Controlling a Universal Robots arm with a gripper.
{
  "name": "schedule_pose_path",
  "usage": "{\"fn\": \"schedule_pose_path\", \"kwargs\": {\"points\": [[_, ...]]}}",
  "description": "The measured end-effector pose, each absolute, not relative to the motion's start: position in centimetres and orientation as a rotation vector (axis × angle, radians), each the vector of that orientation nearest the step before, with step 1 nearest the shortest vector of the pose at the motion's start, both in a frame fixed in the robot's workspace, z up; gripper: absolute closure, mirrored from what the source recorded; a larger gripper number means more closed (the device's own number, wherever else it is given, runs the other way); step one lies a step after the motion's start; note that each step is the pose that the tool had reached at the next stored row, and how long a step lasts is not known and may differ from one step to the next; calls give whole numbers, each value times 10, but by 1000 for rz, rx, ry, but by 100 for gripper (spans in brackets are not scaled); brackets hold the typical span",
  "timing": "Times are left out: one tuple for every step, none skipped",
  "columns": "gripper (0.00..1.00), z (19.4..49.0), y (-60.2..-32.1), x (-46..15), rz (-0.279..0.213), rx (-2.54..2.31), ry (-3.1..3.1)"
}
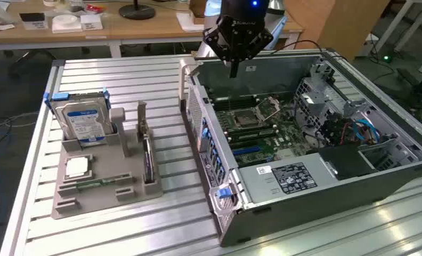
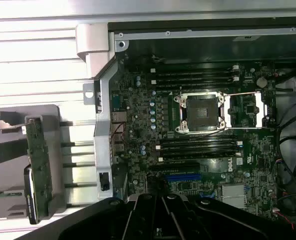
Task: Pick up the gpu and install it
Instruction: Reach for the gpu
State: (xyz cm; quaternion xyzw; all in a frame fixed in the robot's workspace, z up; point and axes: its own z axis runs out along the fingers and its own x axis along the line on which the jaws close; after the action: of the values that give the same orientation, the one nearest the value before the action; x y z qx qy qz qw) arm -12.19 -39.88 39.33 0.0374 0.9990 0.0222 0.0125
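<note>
On the slatted aluminium table (image 1: pixel 119 74) sit an open black computer case (image 1: pixel 310 205) and a grey plastic holder (image 1: pixel 104 198). The black gripper (image 1: pixel 233 72) hangs over the case, clenched, empty. The thin dark gpu (image 1: pixel 148 160) stands edge-on in the holder, untouched; pickup looks unstarted and needs jaws spread along that edge.

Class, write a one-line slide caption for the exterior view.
Shut end effector hangs over the open computer case; the gpu stands edge-on in the grey holder with the hard drive.
</note>
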Motion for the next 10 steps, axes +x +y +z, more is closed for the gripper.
{"fn": "schedule_pose_path", "kwargs": {"points": [[89,393,-399,-122,69,117,3114],[89,393,-399,-122,69,117,3114],[89,393,-399,-122,69,117,3114],[89,393,-399,-122,69,117,3114],[89,393,-399,-122,69,117,3114],[89,393,-399,-122,69,116,3114],[89,393,-399,-122,69,117,3114],[89,393,-399,-123,69,117,3114],[89,393,-399,-123,69,117,3114],[89,393,-399,-123,69,117,3114]]}}
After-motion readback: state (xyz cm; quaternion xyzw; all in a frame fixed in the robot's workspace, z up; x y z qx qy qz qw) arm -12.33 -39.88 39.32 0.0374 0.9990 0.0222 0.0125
